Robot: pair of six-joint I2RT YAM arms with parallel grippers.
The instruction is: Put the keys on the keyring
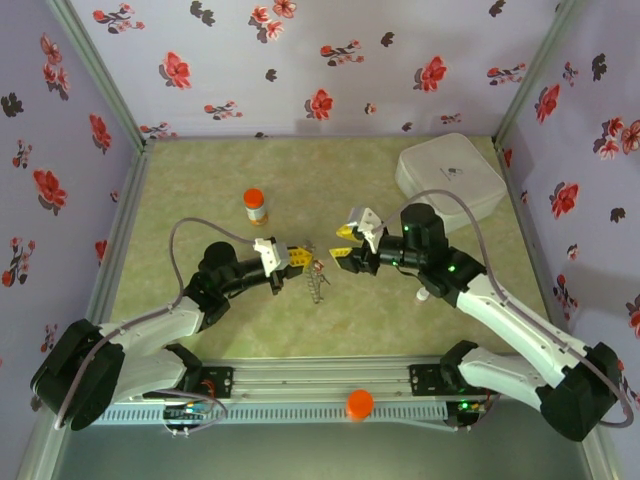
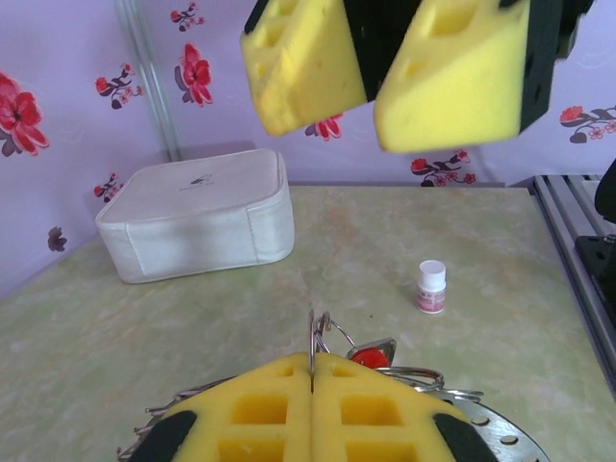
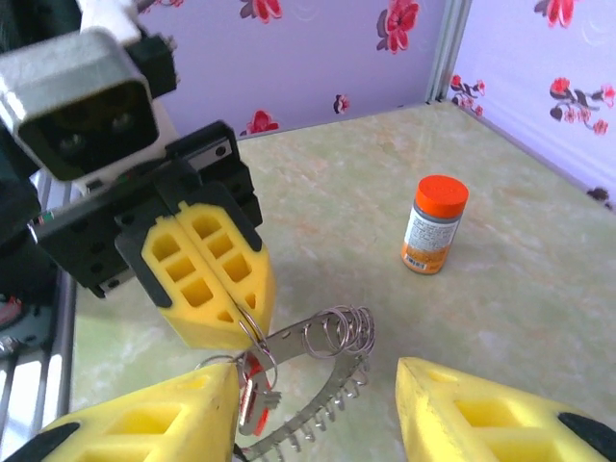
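Observation:
My left gripper [image 1: 298,258] is shut, its yellow pads [image 2: 289,404] pinching a thin wire loop [image 2: 312,342] of the keyring well above the table. The keyring [image 3: 306,339] is a flat grey band with several wire rings and a toothed rim, and it hangs from that grip. A silvery key with a red tag [image 3: 252,387] dangles at the pinched loop; its red tag [image 2: 370,355] also peeks over the left pads. My right gripper [image 3: 318,409] faces the left one at close range, open, its pads stopping short of the keyring. It hovers to the right of the left gripper [image 2: 351,120].
A white zipped case [image 1: 450,178] lies at the back right. An orange-capped bottle [image 1: 255,205] stands behind the left arm. A small white-capped vial [image 2: 431,286] stands on the mat near the right arm. Flowered walls close in three sides.

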